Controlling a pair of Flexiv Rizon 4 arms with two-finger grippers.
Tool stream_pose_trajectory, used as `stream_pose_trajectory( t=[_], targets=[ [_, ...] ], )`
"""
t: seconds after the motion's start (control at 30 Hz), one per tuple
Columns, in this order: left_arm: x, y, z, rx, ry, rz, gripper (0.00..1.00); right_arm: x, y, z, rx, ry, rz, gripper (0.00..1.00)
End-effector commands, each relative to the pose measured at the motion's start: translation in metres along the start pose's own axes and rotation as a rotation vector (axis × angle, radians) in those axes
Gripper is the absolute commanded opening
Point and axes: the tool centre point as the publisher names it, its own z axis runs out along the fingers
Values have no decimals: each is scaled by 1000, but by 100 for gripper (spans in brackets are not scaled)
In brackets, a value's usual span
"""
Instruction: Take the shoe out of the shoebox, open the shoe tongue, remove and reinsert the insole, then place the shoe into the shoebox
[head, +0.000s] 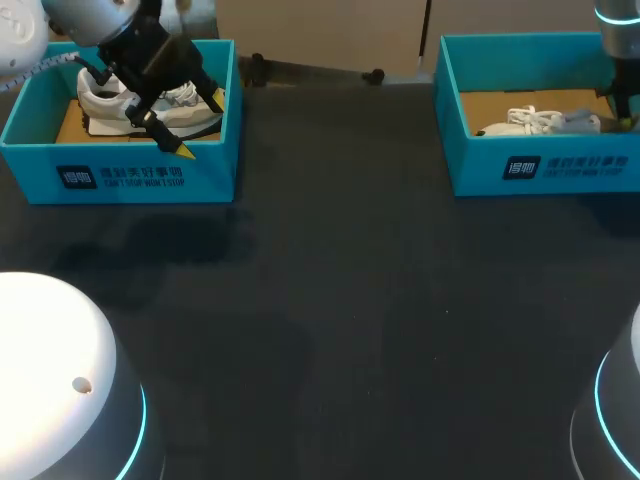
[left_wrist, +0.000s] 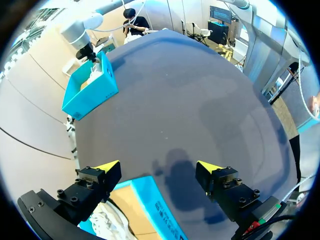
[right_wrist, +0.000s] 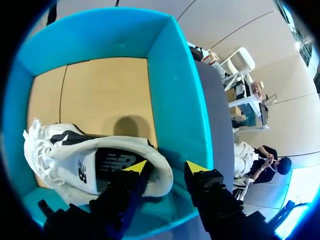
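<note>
The table (head: 350, 330) looks matt and dark; the right shoebox (head: 545, 170) is smooth teal card, floored in brown cardboard.

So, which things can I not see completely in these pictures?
Left shoe: head view, left gripper covers its middle; left wrist view shows only a scrap beside the jaws.
Right shoe: right wrist view, right gripper hides its near side.
Right shoebox: head view, picture edge cuts its right end.

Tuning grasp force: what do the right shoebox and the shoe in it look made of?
Right shoebox: likely cardboard, matte teal walls, bare tan floor with a crease. Shoe: seems white textile upper, soft padded collar, dark insole; exact fabric unclear.
</note>
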Motion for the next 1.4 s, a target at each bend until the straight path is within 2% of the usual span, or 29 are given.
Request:
stream_pose_trajectory(
  t=[0.03, 0.23, 0.5, 0.7, 0.93, 1.4],
  targets=[
    [0, 0, 0, -2, 1, 0, 100, -2, -9, -15, -19, 3, 5, 47],
    [0, 0, 0, -2, 1, 0, 100, 3, -18, -37, -26, 61, 33, 47],
    [0, 0, 0, -2, 1, 0, 100, 11, -30, -76, -56, 75, 0, 49],
    [0, 0, 0, -2, 1, 0, 100, 22, -45, -100, -63, 101, -17, 54],
    [0, 0, 0, -2, 1, 0, 100, 41, -64, -121, -60, 132, -37, 62],
    [0, 0, 0, -2, 1, 0, 100, 77, -100, -148, -59, 224, -52, 66]
  ],
)
